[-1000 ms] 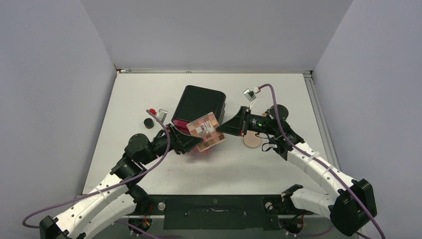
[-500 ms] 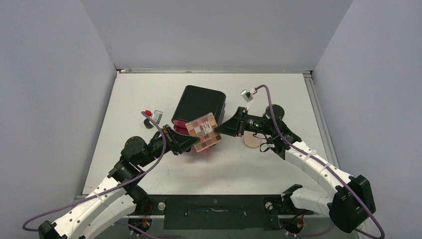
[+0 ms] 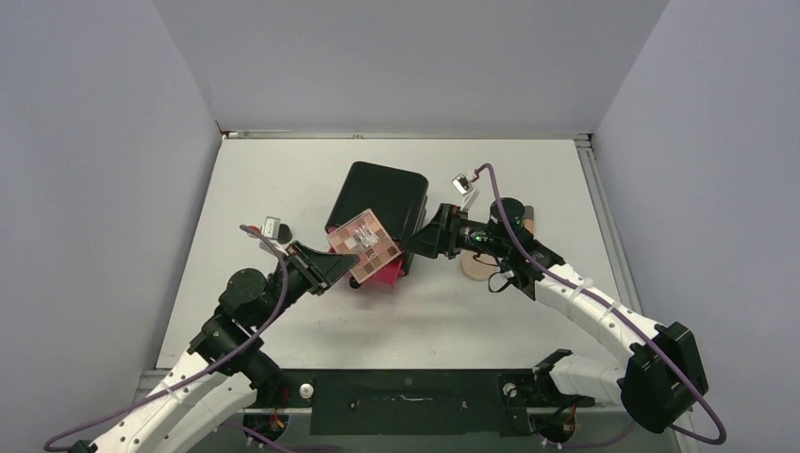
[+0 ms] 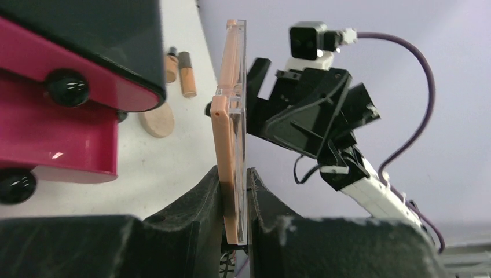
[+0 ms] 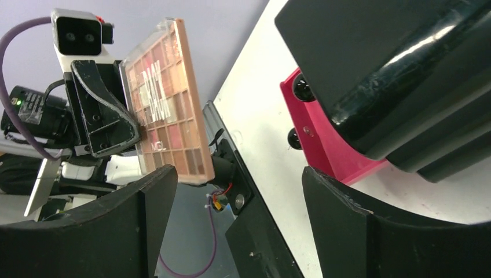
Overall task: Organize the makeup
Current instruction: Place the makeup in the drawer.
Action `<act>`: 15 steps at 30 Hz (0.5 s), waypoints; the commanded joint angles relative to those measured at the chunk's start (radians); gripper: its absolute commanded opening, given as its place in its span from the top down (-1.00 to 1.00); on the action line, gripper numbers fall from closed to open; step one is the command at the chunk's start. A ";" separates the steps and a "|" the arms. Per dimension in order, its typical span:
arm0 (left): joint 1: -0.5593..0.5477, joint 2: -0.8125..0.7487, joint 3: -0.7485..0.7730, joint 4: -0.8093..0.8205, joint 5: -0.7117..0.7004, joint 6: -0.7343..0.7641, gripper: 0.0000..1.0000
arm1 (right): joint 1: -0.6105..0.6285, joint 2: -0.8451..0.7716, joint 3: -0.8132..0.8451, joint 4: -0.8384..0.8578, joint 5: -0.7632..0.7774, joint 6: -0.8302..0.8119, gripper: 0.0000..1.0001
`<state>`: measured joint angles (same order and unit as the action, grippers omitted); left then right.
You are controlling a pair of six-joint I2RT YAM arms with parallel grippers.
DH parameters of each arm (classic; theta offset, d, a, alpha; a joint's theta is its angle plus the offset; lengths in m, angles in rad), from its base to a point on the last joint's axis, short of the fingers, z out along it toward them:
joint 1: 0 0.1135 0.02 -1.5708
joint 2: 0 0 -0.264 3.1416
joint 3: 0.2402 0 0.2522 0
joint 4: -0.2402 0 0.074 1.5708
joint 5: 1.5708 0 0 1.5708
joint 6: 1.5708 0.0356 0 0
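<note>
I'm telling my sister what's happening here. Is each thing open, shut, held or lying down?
eyeshadow palette, lid shut, held in the air
left gripper, shut on the eyeshadow palette
right gripper, open, empty
pink drawer, pulled out
peach disc, lying flat
tan tubes, lying down

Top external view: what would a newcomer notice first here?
The square eyeshadow palette stands out first, held aloft mid-table with the left gripper shut on one edge. It hangs at the front of the black cabinet, whose pink drawer stands pulled out. The right gripper is open just right of the palette, holding nothing.
</note>
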<state>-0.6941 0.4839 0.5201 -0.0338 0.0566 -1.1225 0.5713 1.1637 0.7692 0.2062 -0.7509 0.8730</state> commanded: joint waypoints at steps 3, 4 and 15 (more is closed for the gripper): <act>-0.004 -0.026 0.124 -0.327 -0.202 -0.237 1.00 | 0.007 -0.032 0.068 -0.073 0.122 -0.065 -0.55; -0.004 -0.024 0.135 -0.366 -0.210 -0.259 1.00 | 0.007 -0.039 0.068 -0.079 0.134 -0.065 -0.55; -0.009 -0.015 0.275 -0.734 -0.305 -0.424 1.00 | 0.007 -0.030 0.163 -0.192 0.303 -0.129 -0.61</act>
<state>-0.6991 0.4789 0.7044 -0.6079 -0.1585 -1.4559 0.5713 1.1408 0.8463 0.0448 -0.5430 0.7975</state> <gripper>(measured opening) 0.132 0.805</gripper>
